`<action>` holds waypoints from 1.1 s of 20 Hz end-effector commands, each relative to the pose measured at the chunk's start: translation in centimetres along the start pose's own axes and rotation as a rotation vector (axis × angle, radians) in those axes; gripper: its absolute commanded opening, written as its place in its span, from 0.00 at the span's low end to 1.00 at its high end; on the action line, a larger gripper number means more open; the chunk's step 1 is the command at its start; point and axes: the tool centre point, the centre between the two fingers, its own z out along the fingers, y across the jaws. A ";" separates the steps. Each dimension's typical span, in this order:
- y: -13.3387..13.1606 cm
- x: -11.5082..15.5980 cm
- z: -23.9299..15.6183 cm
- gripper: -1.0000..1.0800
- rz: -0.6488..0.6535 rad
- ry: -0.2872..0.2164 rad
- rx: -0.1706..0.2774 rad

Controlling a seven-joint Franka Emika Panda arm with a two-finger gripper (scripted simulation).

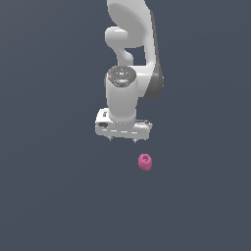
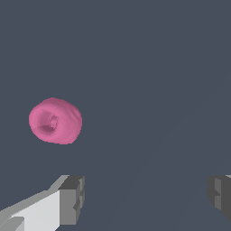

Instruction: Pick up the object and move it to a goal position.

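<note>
Gaping wide and empty, gripper [image 1: 123, 139] apart from pink object [image 1: 145, 162].

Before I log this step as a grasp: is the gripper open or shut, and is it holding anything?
Gripper: open, holding nothing; the pink object lies apart from its fingers.

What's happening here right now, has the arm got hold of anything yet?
Not yet. The gripper is open and empty, hanging above the dark surface. The pink object sits apart from it, below and toward the exterior view's right. In the wrist view the pink object lies outside the gap between the fingers, so the grasp hasn't started.
</note>
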 end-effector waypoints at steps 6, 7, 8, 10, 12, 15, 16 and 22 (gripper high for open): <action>-3.3 1.5 1.4 0.96 0.093 -0.002 0.003; -3.9 1.8 1.7 0.96 0.109 -0.002 0.003; -4.5 2.0 2.0 0.96 0.127 -0.002 0.004; -5.7 2.5 2.5 0.96 0.160 -0.003 0.005; -6.8 2.8 3.1 0.96 0.189 -0.004 0.006; -8.2 3.3 3.7 0.96 0.227 -0.005 0.007; -8.6 3.4 3.9 0.96 0.237 -0.005 0.007; -10.2 3.8 4.7 0.96 0.281 -0.007 0.009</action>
